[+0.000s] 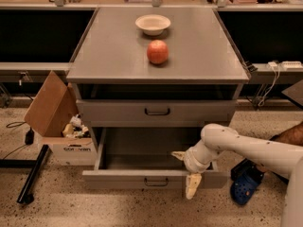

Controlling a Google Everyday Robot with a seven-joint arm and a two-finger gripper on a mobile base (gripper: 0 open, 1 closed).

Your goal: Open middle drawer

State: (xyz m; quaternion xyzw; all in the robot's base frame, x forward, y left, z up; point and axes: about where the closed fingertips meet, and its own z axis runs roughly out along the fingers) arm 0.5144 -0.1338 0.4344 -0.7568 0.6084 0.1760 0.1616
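The gripper (183,174) sits below the worktop's (109,56) near edge, toward its near right corner. Its fingers are spread apart across the front panel of the middle drawer (125,178), just right of the black handle (156,181). One finger (191,187) hangs outside the panel and the other reaches over the tray, gripping nothing. The drawer stands pulled well out past the near edge. Above it, the upper drawer (118,112) is closed. An apple (157,51) lies near the worktop's centre, with a bowl (152,24) by the far edge.

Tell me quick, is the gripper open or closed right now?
Gripper: open, holding nothing, at the front rim of the pulled-out middle drawer.
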